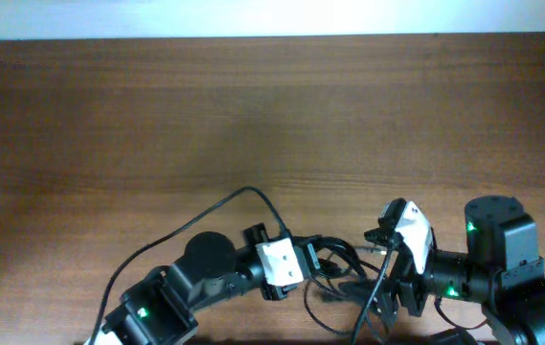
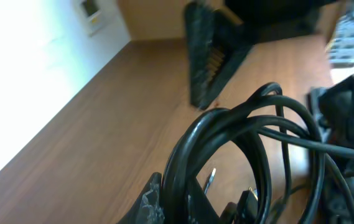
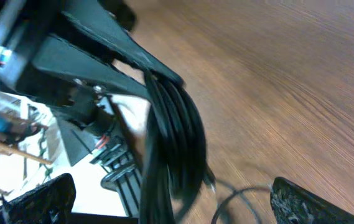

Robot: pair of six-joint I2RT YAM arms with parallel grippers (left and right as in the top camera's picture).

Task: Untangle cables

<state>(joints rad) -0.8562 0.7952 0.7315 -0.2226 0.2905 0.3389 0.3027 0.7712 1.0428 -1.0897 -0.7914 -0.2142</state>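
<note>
Along the near edge of the brown wooden table point(image 1: 157, 115): both arms side by side, wrists turned toward each other, cable bundle between them.

Task item: thin black cables point(image 3: 177, 130), several strands gathered into one thick hank of loops.

Cable location: between the two grippers, close to the table's front edge; grasped part held above the wood, upper loops arching in the air in the left wrist view, a loose lower loop hanging above the wood.

Plug: silvery plug tip point(image 2: 209, 180), seen inside the largest loop.

Left gripper point(image 1: 316, 259): clenched on the cables, dark tapered fingers meeting around the top of the hank, strands hanging down from that pinch.

Right gripper point(image 3: 170, 202): released, textured black fingers point(image 3: 40, 199) spread wide at the two lower corners of the right wrist view, hank hanging ahead of the gap; contact with the cables not clear.

Arm lead: thicker black lead point(image 1: 205, 213) arcing over the left arm, apart from the bundle.
</note>
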